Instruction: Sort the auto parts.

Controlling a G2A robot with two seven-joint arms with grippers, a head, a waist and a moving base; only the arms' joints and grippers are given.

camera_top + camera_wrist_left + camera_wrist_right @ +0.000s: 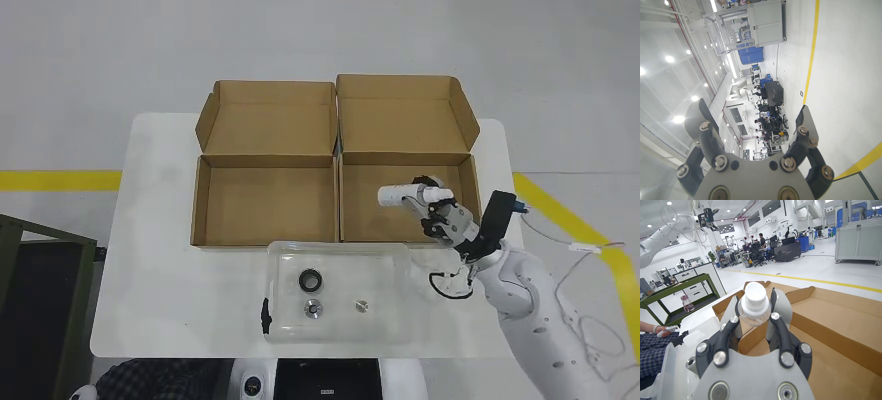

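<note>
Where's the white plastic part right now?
In the top view, the white plastic part is clamped in the right hand, held above the right cardboard box, just beyond the clear tray's far right corner.

Pale grey glossy floor (300, 40), crossed by a yellow line (60, 180). Overhead, white ceiling with round lights (669, 59) and a red pipe (695, 55). Far back, black desks (787, 251) and office chairs (757, 255) in a row. Off to one side, an aluminium-framed enclosure (857, 241) with grey panels. Close by, a green metal shelf (674, 289) carrying a pink bottle (687, 303), beside a white drawer cabinet (694, 283).
</note>
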